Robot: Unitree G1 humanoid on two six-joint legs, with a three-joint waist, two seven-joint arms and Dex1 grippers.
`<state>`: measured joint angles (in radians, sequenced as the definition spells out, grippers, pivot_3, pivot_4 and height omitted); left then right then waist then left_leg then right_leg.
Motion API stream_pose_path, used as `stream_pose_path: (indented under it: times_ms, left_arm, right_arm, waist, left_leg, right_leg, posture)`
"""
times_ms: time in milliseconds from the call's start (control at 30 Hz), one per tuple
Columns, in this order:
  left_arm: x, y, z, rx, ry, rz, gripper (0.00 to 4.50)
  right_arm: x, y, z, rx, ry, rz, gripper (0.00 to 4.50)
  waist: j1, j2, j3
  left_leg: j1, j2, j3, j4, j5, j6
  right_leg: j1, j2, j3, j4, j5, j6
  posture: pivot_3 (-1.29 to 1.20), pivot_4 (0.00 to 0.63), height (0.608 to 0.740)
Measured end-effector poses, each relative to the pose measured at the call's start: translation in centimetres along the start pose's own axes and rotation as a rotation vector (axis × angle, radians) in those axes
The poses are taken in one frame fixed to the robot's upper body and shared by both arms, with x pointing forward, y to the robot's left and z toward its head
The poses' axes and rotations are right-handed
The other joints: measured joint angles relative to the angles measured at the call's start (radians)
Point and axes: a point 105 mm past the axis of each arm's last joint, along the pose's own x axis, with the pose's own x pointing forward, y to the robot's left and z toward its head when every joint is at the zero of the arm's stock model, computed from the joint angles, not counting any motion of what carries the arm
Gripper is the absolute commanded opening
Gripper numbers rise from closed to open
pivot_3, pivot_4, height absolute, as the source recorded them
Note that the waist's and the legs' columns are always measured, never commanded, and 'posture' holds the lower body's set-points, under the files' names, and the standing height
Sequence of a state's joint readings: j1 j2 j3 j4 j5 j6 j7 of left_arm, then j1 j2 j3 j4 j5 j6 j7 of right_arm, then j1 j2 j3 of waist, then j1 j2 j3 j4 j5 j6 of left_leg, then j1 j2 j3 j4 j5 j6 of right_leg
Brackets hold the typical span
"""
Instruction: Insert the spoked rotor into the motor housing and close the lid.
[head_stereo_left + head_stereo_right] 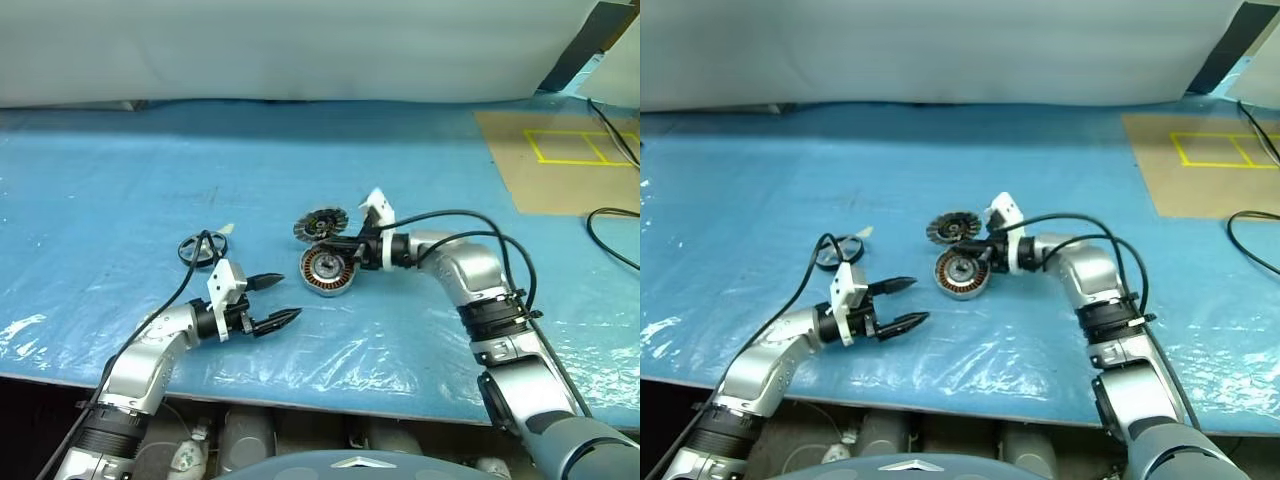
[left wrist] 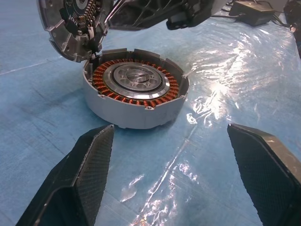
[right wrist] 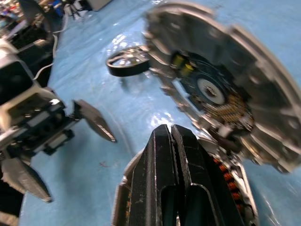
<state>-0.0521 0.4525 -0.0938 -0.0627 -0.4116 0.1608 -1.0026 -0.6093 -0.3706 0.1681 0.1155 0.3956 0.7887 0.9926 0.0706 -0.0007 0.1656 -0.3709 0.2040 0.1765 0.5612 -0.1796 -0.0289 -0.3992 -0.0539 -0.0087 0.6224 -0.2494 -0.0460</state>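
Observation:
The motor housing sits on the blue sheet with its copper windings and grey hub showing. The lid hangs tilted just behind it, fins up, its underside facing the housing and its low edge near the housing's rim. My right gripper reaches in from the right and is shut beside that lid's edge. The spoked rotor lies flat on the sheet to the left. In front of the housing and a little left, my left gripper stands open and level with nothing between its fingers.
A brown board with yellow tape lines lies at the back right. Black cables trail beside it. The table's front edge runs close below both arms. A white sheet closes off the back.

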Motion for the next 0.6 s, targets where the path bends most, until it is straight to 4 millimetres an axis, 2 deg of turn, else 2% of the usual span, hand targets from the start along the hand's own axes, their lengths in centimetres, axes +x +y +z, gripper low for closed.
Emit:
stream_pose_path:
  times_ms: [100, 200, 333, 467, 600]
  left_arm:
    - [0.0, 0.0, 0.1, 0.000, 0.000, 0.000, 4.04]
    - [0.1, 0.1, 0.1, -0.001, 0.001, 0.000, 4.04]
    - [0.1, 0.1, 0.1, -0.001, 0.001, -0.001, 4.04]
    - [-0.1, 0.3, -0.5, -0.012, 0.005, -0.004, 4.04]
    - [-0.3, 0.5, -1.1, -0.023, 0.014, -0.002, 4.04]
  right_arm:
    - [0.1, 0.3, -3.1, -0.016, 0.118, -0.004, 0.03]
    - [0.1, 0.3, -3.7, -0.120, 0.158, -0.012, 0.03]
    - [0.3, -0.1, -3.6, -0.153, 0.158, -0.038, 0.03]
    - [0.5, -0.7, -3.1, -0.021, 0.099, -0.043, 0.03]
    - [-0.4, -1.0, -0.6, 0.111, -0.012, -0.025, 0.03]
  waist:
    - [0.001, 0.000, 0.000]
    - [-0.002, 0.000, 0.000]
    - [-0.003, -0.001, -0.001]
    - [-0.005, 0.000, 0.000]
    - [0.000, 0.000, 0.000]
  left_leg:
    - [-0.003, 0.001, 0.000, -0.001, 0.000, 0.000]
    - [-0.002, 0.000, 0.000, 0.000, 0.000, 0.000]
    - [0.003, 0.001, 0.000, 0.000, 0.000, 0.000]
    - [0.004, 0.000, 0.000, 0.001, -0.001, 0.002]
    - [0.001, 0.000, 0.000, 0.001, 0.000, 0.000]
  right_leg:
    - [-0.002, 0.000, -0.002, 0.000, 0.000, 0.000]
    - [-0.001, 0.000, -0.002, 0.000, 0.000, 0.000]
    - [0.002, 0.000, 0.000, -0.001, -0.001, 0.000]
    - [0.002, 0.000, 0.001, 0.001, 0.000, 0.000]
    - [0.000, 0.000, 0.001, 0.000, 0.000, -0.001]
  posture:
    - [0.00, 0.150, 0.740]
    - [0.00, 0.150, 0.740]
    - [0.00, 0.150, 0.740]
    - [0.00, 0.150, 0.740]
    - [0.00, 0.150, 0.740]
